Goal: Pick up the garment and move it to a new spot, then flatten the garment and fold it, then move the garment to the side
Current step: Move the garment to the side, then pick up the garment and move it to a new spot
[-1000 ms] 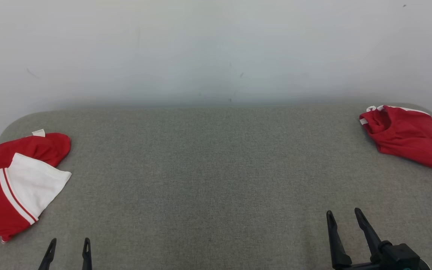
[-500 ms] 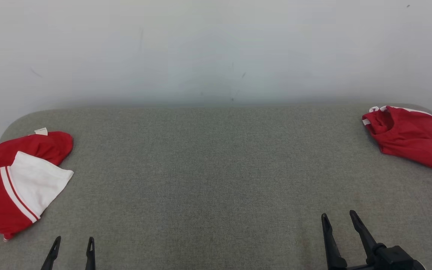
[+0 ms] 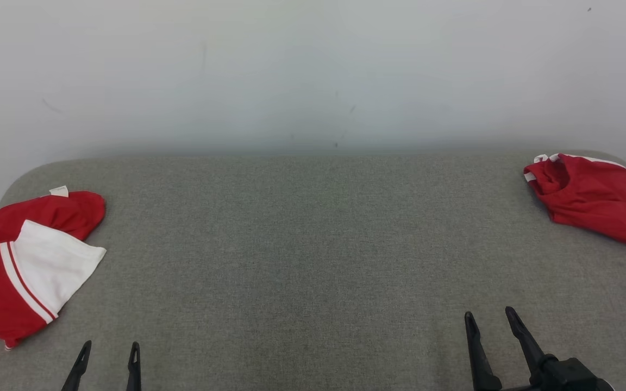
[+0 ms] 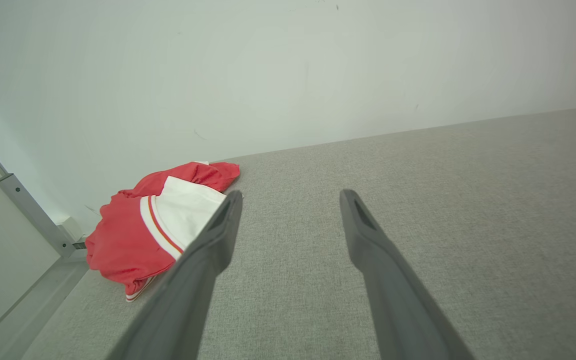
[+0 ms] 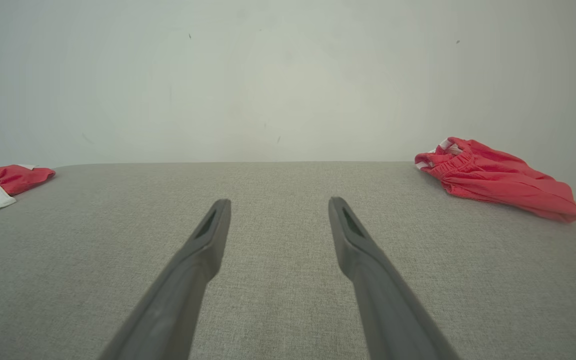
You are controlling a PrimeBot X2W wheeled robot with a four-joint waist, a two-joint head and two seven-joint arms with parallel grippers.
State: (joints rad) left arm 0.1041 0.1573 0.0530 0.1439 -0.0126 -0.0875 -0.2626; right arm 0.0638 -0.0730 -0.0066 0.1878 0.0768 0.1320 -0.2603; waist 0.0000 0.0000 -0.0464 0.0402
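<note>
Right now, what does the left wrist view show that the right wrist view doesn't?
Left wrist adds: the open left gripper, a metal post at the wall, and the whole red-and-white garment. Right wrist adds: the open right gripper and the whole red garment with its elastic waistband. Shared: grey table, white wall, and at least an edge of each garment.

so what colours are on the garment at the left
The garment is red with a white striped panel; head view.
</note>
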